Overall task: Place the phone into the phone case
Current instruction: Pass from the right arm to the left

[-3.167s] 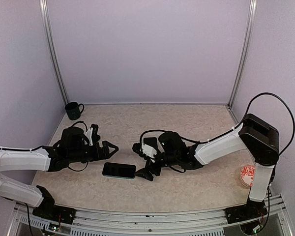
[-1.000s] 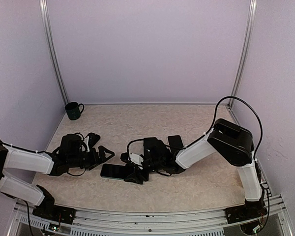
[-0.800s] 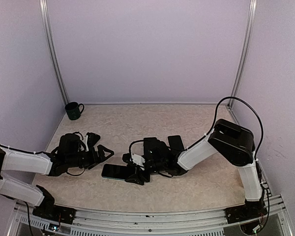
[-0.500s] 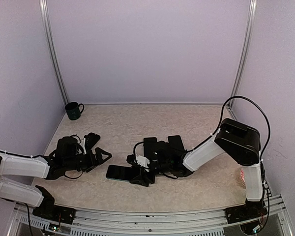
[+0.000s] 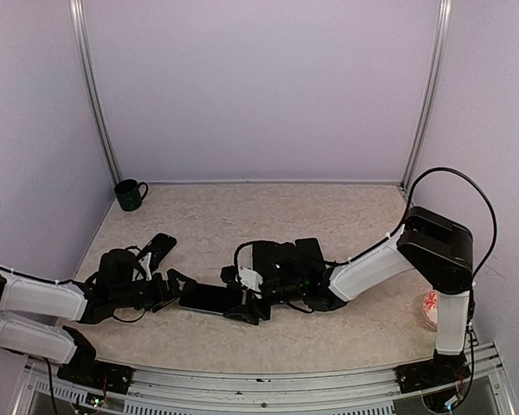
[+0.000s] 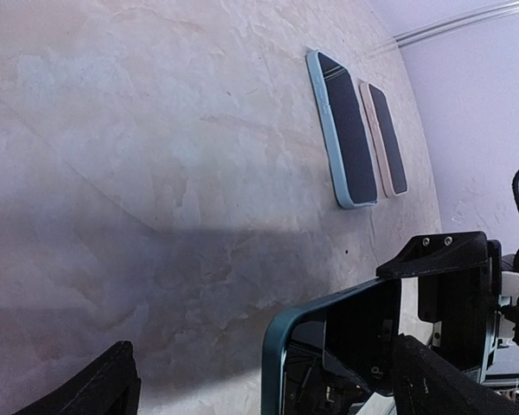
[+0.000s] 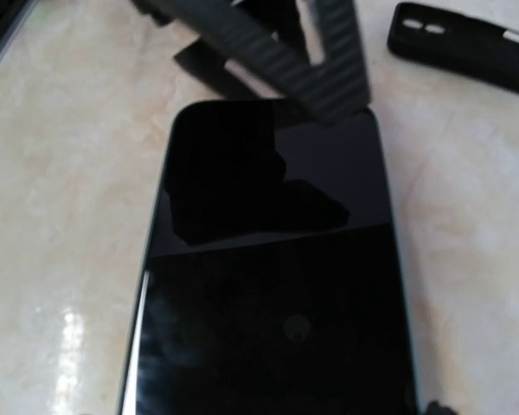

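Broadly, the pale marbled table (image 5: pixel 242 216) fills the floor of the booth, and both arms lie low across its near half, reaching toward each other.

The right arm (image 5: pixel 372 264) stretches in from the right. The right gripper (image 5: pixel 246 303) sits at the right end of the phone (image 5: pixel 209 298), with its jaws set on either side of that end and clamped on it. In the left wrist view one black finger stands against the phone's teal edge (image 6: pixel 277 346). In the right wrist view the dark glass (image 7: pixel 268 285) fills most of the frame, screen up.

The left arm (image 5: pixel 43 298) comes in from the left. The left gripper (image 5: pixel 175 290) is spread as wide as it goes and holds nothing. Its fingers (image 5: pixel 183 279) sit just beside the phone's left end, one on the far side and one on the near side. From these views I cannot tell whether they touch it.

The phone lies near the middle of the table, toward the near edge, between the two grippers.

Two spare phones lie flat side by side just beyond the right gripper: a teal-edged one (image 6: pixel 342 130) and a pinkish one (image 6: pixel 385 138).

The black phone case (image 5: pixel 156 251) rests on the table on the far side of the left gripper, apart from the phone. It also shows in the upper right of the right wrist view (image 7: pixel 467 47).

A dark mug (image 5: pixel 130 194) stands in the far left corner. A small red-and-white round item (image 5: pixel 432 309) sits at the right edge, partly hidden by the right arm's base.
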`<state>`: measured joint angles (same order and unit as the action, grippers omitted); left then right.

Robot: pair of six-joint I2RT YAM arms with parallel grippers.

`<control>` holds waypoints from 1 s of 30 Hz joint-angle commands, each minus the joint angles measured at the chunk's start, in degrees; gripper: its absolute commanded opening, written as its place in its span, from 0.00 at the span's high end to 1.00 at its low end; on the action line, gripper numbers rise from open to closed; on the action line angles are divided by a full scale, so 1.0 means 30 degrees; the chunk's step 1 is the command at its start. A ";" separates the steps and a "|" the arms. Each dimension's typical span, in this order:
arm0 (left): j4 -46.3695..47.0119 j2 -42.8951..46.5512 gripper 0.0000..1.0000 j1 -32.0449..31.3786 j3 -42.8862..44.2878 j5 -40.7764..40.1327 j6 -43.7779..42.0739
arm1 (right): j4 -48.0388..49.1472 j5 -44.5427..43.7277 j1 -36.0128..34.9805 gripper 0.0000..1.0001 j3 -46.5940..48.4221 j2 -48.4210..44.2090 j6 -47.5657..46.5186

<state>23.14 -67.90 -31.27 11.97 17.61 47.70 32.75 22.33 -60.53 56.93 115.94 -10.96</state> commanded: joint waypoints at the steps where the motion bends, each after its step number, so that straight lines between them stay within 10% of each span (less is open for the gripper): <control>1: 0.2159 -0.0009 0.01 -0.0124 -0.0518 0.1279 0.0349 | 0.1489 -0.0112 -0.0184 0.54 -0.0183 -0.1022 -0.0086; 30: 0.8563 -0.1095 0.32 -0.1110 -0.1411 0.5271 0.2924 | 0.2153 -0.0663 -0.0740 0.53 -0.1164 -0.2450 -0.0806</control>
<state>45.82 -70.94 -33.87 7.73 32.12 56.07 35.99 21.23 -62.13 52.31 110.87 -12.38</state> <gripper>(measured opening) 0.707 0.737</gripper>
